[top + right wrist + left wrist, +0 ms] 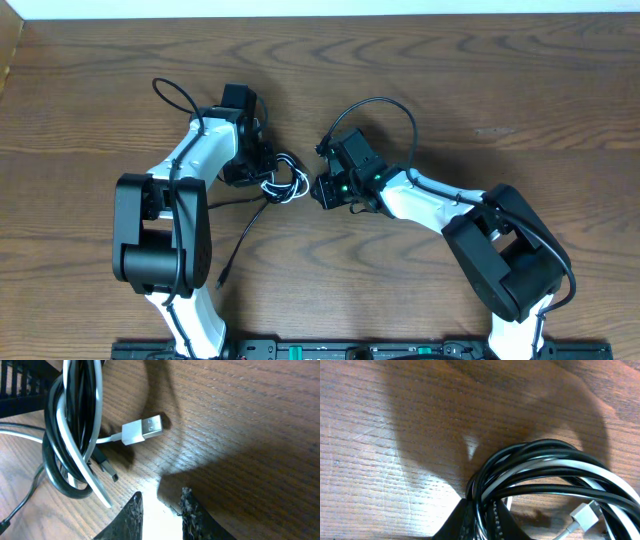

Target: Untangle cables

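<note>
The cables point(285, 182) lie as a small knot of black and white loops on the wooden table between my two grippers. My left gripper point(262, 172) sits at the knot's left edge. In the left wrist view the left gripper point(482, 510) is shut on black and white strands of the cables point(545, 467), with a white plug point(585, 512) beside them. My right gripper point(318, 190) is just right of the knot. It point(160, 505) stands open over bare wood with nothing between its fingers. The coiled cables point(70, 435) and a white USB plug point(142, 430) lie ahead of it.
One black cable tail point(235, 245) trails from the knot toward the table's front, ending in a small plug point(222, 284). Thick black arm wires arch over each wrist point(175, 95) point(385, 105). The table's far edge point(320, 16) runs along the top.
</note>
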Controlling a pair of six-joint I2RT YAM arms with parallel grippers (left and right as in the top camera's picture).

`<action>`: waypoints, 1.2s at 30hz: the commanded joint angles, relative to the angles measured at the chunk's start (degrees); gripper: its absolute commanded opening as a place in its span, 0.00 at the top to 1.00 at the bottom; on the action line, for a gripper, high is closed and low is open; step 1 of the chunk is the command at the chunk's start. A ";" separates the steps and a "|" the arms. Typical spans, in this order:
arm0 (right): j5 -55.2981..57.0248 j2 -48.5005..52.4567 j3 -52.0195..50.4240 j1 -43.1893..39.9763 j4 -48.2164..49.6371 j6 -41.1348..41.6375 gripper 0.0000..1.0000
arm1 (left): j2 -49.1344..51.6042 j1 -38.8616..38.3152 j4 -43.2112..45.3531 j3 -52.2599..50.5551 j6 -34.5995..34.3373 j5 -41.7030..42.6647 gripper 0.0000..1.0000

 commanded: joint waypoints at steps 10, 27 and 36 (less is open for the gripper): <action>-11.80 -1.01 0.61 -2.49 0.46 -6.01 0.76 | 0.28 -0.02 0.22 -0.07 0.74 0.76 0.88; -11.21 -1.01 0.61 -2.45 3.85 -6.91 0.73 | 0.28 -0.02 0.20 -0.07 0.74 0.79 0.88; -11.65 -1.95 0.61 -3.85 1.90 -7.52 0.85 | 0.28 -0.02 0.20 -0.07 0.74 0.76 0.87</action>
